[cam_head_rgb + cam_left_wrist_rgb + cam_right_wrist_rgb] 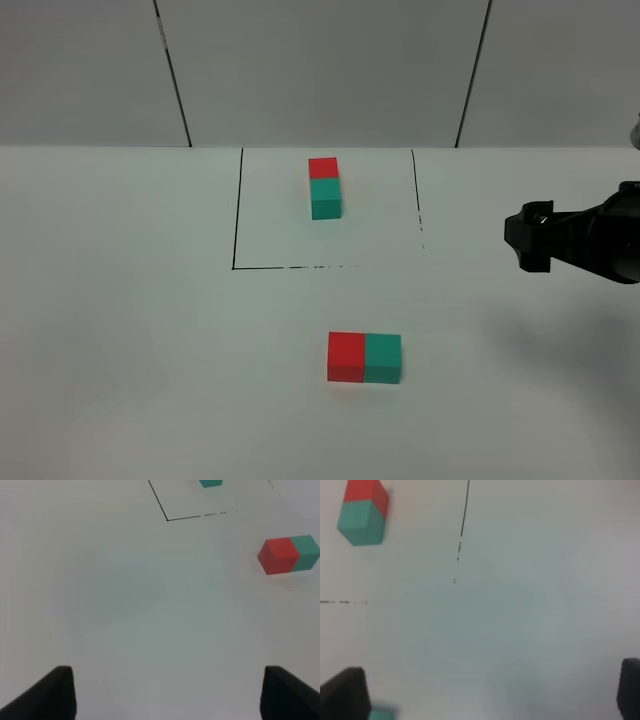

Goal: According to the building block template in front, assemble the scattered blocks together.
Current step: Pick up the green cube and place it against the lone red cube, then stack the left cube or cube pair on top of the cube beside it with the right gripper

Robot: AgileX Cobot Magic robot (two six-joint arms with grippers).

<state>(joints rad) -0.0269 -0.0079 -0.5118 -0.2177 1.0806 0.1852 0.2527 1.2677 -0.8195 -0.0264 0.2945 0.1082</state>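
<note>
Reference: the template (324, 185) stands at 12 o'clock on the bench (120, 330), inside the black outline (234, 220). There it shows the target pairing of one red and one teal cube, face to face.

Work pieces: the red block (346, 357) and the teal block (383, 358) lie at 6 o'clock from the template, outside the outline. They touch along one full face, red at 9 o'clock of teal.

Judgement: the joint matches the template in colour pairing. Its axis runs 9-to-3, whereas the template runs 12-to-6.

Right pincer (527, 238): at 3 o'clock, well apart from both pairs, jaws wide, holding nothing.

Left pincer (167, 695): outside the high view. Its wrist camera shows both tips spread wide over bare bench, empty.

Both pincers stand clear, so neither can disturb the joined pair
</note>
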